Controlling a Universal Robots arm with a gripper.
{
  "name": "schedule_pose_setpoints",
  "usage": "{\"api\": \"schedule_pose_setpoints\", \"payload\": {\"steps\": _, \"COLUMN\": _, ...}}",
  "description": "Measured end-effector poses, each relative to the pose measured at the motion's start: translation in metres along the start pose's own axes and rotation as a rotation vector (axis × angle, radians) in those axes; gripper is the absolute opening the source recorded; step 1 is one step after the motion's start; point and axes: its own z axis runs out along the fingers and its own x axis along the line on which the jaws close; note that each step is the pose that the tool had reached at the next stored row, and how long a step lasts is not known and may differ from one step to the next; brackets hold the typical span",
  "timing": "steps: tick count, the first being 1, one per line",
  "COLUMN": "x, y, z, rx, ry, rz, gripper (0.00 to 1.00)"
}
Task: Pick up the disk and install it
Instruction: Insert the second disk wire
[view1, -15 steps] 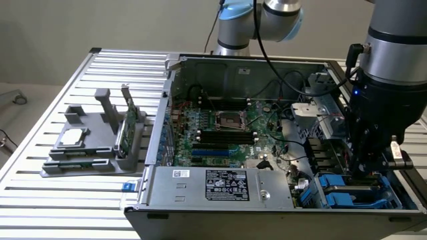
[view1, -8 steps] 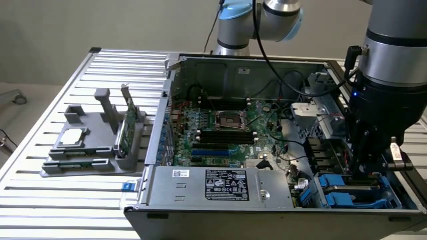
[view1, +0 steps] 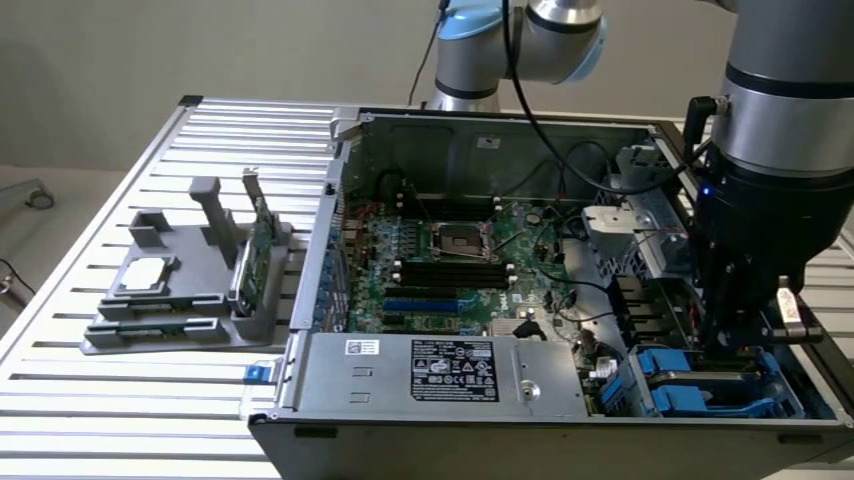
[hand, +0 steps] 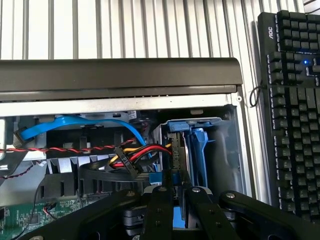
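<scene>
Claw (hand: 174, 200) first: its black fingers (hand: 159, 210) are drawn close, pinched on the blue edge of the disk (hand: 176, 216), a drive in a bright blue plastic carrier, low in the drive bay corner of the big open grey computer case (view1: 441, 375). That case lies on the ribbed silver table (view1: 134, 400). Beside it, toward the exterior view's left, sits a grey plastic holder (view1: 180, 300) with a thin green circuit card (view1: 256, 250) and a small square silver chip (view1: 144, 272). A black keyboard (hand: 295, 110) lies just outside the case.

The gripper (hand: 175, 200) covers most of the disk (hand: 176, 216) (blue carrier edge shows)
</scene>
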Motion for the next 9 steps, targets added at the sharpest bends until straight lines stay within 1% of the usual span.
{"api": "schedule_pose_setpoints", "payload": {"steps": 5, "x": -0.0005, "y": -0.0020, "z": 0.0010, "rx": -0.0081, "ry": 0.0043, "rz": 0.000, "gripper": 0.17}}
{"api": "schedule_pose_setpoints", "payload": {"steps": 9, "x": -0.0013, "y": -0.0030, "z": 0.0016, "rx": -0.0121, "ry": 0.0071, "rz": 0.000, "gripper": 0.17}}
